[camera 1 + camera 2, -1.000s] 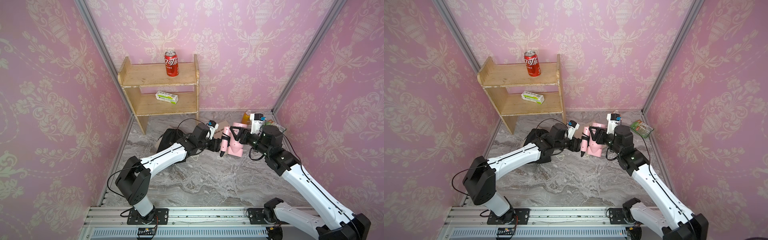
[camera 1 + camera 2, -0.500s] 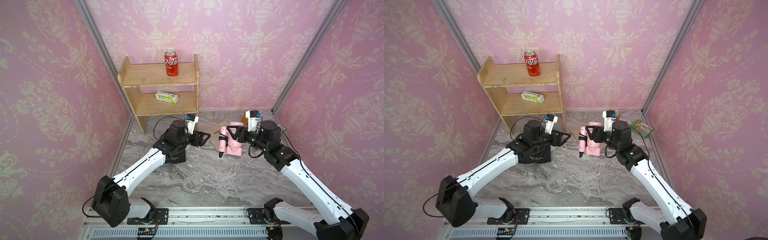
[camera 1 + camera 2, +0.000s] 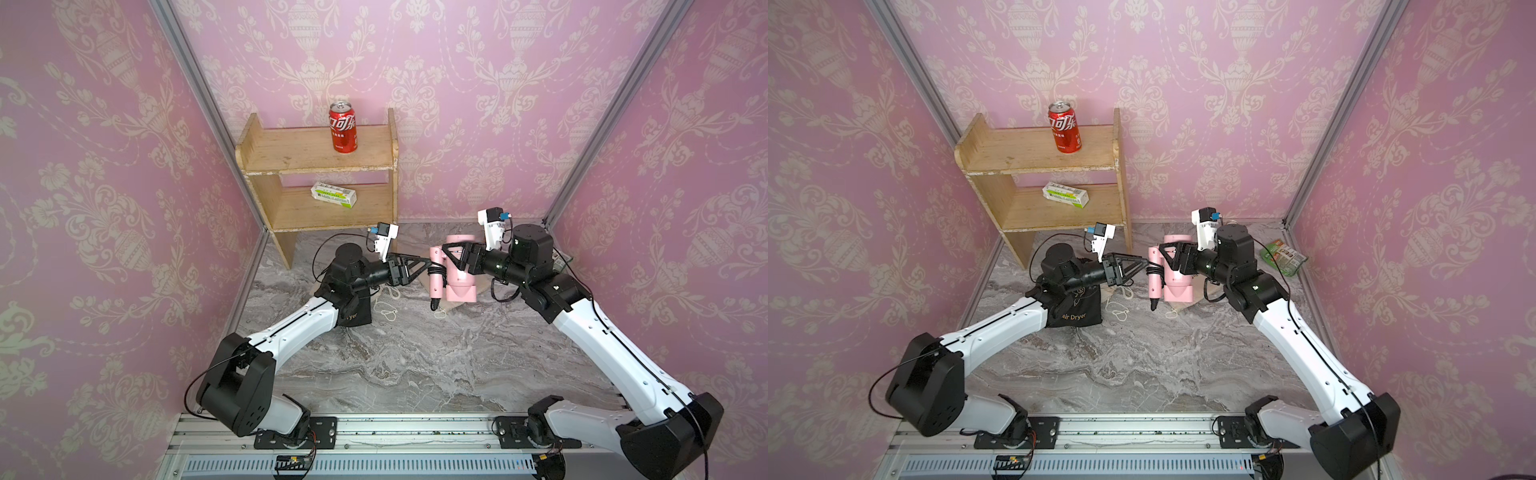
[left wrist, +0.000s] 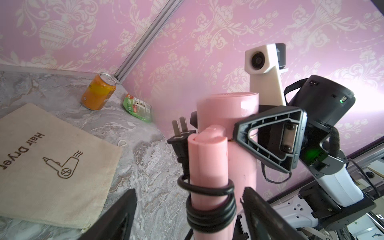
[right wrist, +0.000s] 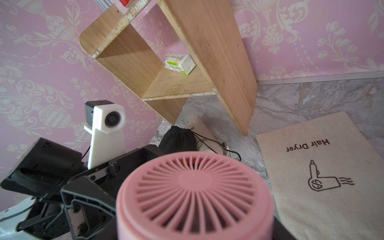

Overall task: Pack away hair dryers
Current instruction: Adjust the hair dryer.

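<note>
A pale pink hair dryer (image 3: 459, 282) (image 3: 1177, 282) hangs upright over the marble floor, its round intake grille (image 5: 193, 193) facing the right wrist camera. My right gripper (image 3: 455, 259) (image 3: 1173, 255) is shut on its barrel. The folded handle (image 4: 207, 158) carries a black wrapped cord (image 4: 209, 209) with the plug sticking up. My left gripper (image 3: 428, 266) (image 3: 1144, 266) (image 4: 188, 192) is open, one finger on each side of that handle, with gaps showing. A beige "Hair Dryer" pouch (image 4: 52, 162) (image 5: 324, 166) lies flat under the dryer. A black pouch (image 3: 1075, 309) sits beneath the left arm.
A wooden shelf (image 3: 316, 166) stands at the back left with a red can (image 3: 343, 129) on top and a green-white box (image 3: 333, 195) below. An orange can (image 4: 98, 92) and a green packet (image 3: 1283, 255) lie in the back right corner. Another pouch (image 5: 197, 128) rests by the shelf foot.
My left arm drew back from the dryer, then reached in again with its jaws wider, now astride the handle. The right gripper kept the dryer and shifted it slightly back.
</note>
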You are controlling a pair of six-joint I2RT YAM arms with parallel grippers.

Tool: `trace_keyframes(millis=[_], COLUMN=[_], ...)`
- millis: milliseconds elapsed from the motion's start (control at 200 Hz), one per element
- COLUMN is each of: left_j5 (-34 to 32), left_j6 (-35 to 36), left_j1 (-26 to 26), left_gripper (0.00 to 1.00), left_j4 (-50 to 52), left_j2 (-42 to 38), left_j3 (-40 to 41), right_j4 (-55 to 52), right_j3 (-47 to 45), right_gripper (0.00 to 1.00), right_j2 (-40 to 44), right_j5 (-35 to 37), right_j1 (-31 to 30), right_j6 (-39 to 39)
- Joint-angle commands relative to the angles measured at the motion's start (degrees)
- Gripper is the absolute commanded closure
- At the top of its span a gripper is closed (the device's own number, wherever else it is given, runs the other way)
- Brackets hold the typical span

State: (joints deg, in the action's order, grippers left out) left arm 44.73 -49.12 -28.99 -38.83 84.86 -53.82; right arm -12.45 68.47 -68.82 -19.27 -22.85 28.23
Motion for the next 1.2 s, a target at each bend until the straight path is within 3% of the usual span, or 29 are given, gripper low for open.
trace_keyframes(millis=[0,420,831,931,1101,1196], left_j5=[3.3,3.8,3.4,3.3,3.2,3.0], left_j6=[-6.9,-8.6,-9.5,-9.9,-11.1,-9.9], left_j1=[0.1,-2.7,-3.3,-3.3,-3.5,-3.5], left_gripper=[0.18,0.25,0.33,0.42,0.71,0.78], left_j4=[-11.6,-13.5,-14.8,-15.5,-16.6,-15.1], left_j2=[2.3,7.2,7.4,7.4,7.9,7.1], left_j3=[-0.6,-5.2,-3.0,-2.4,-2.6,-2.9], right_j4=[2.9,3.5,4.4,4.9,5.5,5.4], right_j3=[3.1,5.1,6.8,6.8,7.1,7.3], right_gripper=[0.50,0.47,0.46,0.46,0.46,0.45], right_j2=[-0.5,-3.1,-4.3,-4.7,-5.4,-5.8], right_j5=[-1.9,-3.6,-4.7,-5.0,-5.1,-5.0], right_j1=[0.3,0.2,0.2,0.2,0.3,0.2], right_j6=[-0.2,0.6,1.3,1.7,2.0,1.7])
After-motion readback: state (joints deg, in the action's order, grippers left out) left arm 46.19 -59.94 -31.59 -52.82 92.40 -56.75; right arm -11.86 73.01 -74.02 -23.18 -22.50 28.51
